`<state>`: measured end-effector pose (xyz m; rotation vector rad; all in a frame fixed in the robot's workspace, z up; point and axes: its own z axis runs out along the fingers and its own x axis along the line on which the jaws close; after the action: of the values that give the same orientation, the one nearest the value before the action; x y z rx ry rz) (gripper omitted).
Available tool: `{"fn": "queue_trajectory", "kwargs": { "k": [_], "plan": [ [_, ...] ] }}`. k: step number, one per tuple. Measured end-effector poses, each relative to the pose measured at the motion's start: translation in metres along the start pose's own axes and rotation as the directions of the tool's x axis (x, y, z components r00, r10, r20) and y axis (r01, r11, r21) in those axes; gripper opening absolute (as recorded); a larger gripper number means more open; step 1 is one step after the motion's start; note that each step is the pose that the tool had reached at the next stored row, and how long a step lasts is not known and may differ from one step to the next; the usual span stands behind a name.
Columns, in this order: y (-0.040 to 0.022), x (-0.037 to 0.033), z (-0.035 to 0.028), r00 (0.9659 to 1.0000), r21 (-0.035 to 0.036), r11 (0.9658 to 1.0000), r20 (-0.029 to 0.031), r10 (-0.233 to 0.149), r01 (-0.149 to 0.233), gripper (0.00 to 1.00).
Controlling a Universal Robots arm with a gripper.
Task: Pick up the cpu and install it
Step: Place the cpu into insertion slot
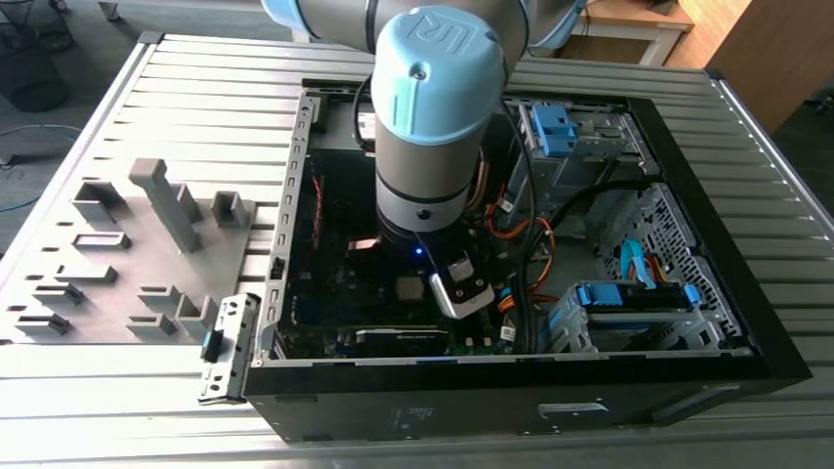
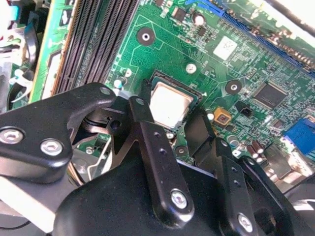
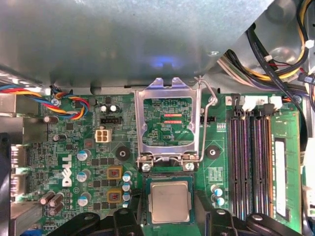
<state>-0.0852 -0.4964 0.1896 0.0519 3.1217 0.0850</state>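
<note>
- Hanging low inside the computer case (image 1: 521, 405), the gripper (image 2: 170, 118) stands open. Its two black fingers (image 2: 150, 142) are spread wider than the chip below and grip nothing.
- The cpu (image 2: 170, 104) lies flat in its socket (image 2: 179, 84), pale metal face up, directly between the two fingers.
- I cannot tell whether the fingers touch the edges of the socket or stand just clear of them.
- In the first wrist view the cpu (image 3: 170, 201) sits square within the dark surround, level with the green motherboard (image 2: 162, 44).
- The silvery load plate (image 3: 165, 84) is swung open just beyond the socket, so the board shows through its window.
- Its wire lever (image 3: 210, 105) is raised alongside it.
- A row of long memory slots (image 3: 248, 162) runs beside the socket.
- In the exterior view the arm (image 1: 437, 98) reaches straight down into the open case, among orange and black cables.
- The case lies on a slatted metal counter (image 1: 195, 88).
- A grey fixture tray (image 1: 144, 254) with upright blocks lies on the counter just beside the case, at the exterior view's left.
</note>
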Motion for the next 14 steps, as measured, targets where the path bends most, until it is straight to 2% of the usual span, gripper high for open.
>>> {"fn": "queue_trajectory", "kwargs": {
  "k": [10, 14],
  "plan": [
    [-0.0001, 0.0021, 0.0003, 0.9998, 0.0003, 0.9998, 0.0009, 0.018, -0.018, 0.54],
    [0.0001, 0.0021, -0.0035, 0.9998, 0.0004, 0.9998, 0.0009, 0.018, -0.018, 0.54]
  ]
}}
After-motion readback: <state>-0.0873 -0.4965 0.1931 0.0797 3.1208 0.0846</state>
